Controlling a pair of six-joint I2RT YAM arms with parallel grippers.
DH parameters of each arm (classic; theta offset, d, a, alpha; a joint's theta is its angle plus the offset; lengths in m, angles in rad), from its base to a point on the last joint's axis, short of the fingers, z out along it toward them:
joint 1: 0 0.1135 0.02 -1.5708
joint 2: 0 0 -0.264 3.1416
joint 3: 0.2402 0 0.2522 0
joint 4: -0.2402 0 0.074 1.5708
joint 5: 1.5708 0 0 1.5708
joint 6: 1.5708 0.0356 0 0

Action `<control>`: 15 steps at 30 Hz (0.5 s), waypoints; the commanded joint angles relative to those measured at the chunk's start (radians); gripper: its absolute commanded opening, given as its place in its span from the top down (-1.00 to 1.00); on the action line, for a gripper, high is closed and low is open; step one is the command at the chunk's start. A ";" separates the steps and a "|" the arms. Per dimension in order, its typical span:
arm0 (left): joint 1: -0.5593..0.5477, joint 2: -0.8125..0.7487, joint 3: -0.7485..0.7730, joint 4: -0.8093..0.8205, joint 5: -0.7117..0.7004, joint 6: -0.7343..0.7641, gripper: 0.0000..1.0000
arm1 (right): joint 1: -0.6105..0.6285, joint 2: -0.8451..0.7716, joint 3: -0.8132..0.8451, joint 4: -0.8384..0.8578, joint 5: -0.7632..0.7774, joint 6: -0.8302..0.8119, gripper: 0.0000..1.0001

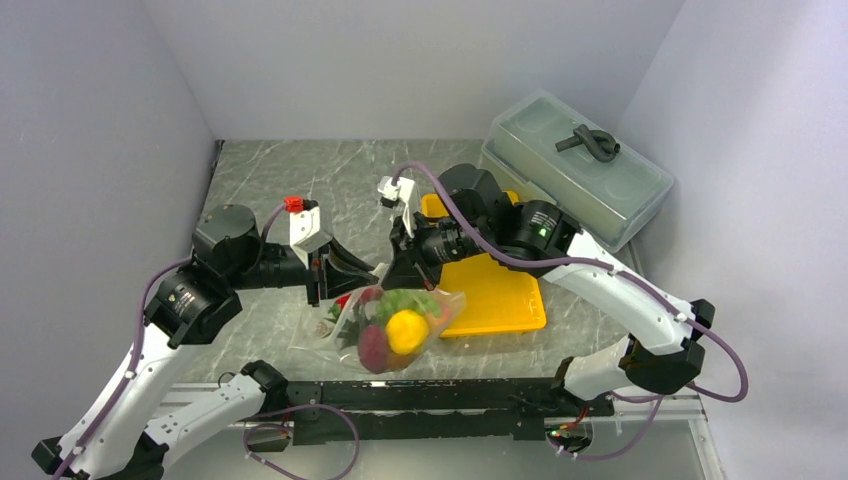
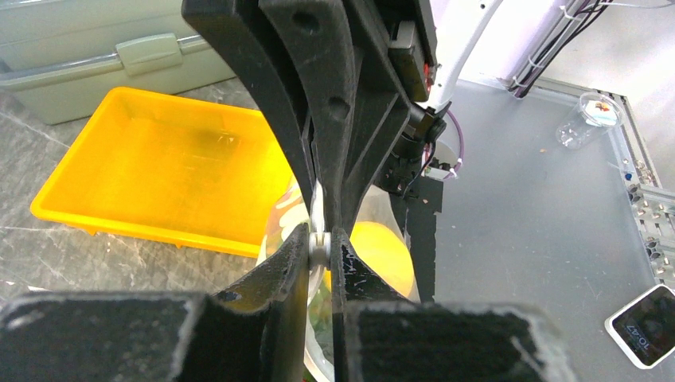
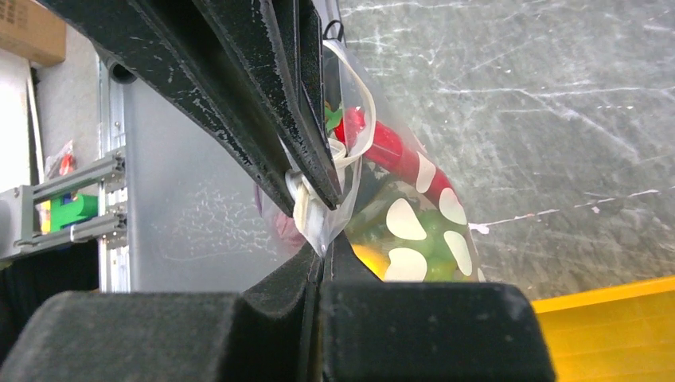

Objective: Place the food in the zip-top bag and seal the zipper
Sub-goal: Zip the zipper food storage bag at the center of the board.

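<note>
Near the front edge of the counter [image 1: 300,180], the full zip-top bag [image 1: 445,306] is held up by its top.
The left gripper [image 2: 321,248] and the right gripper [image 3: 322,239] are each closed tight on the whitish zipper [image 3: 312,208], with their tips almost touching. That keeps the bag's mouth up so nothing falls out. A yellow lemon [image 1: 406,330], a red chili pepper [image 3: 388,150] and green grapes [image 1: 405,300] sit inside. The yellow tray [image 1: 505,300] lies just beside it. I think these 2 pinches are pressing the strip shut.
</note>
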 commanded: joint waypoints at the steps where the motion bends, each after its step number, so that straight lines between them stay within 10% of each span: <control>1: -0.003 -0.014 -0.014 -0.083 0.018 0.007 1.00 | -0.013 -0.102 0.058 0.117 0.066 0.000 1.00; 15: -0.002 -0.015 -0.022 -0.104 0.037 0.007 1.00 | -0.013 -0.208 0.024 0.188 0.290 0.001 1.00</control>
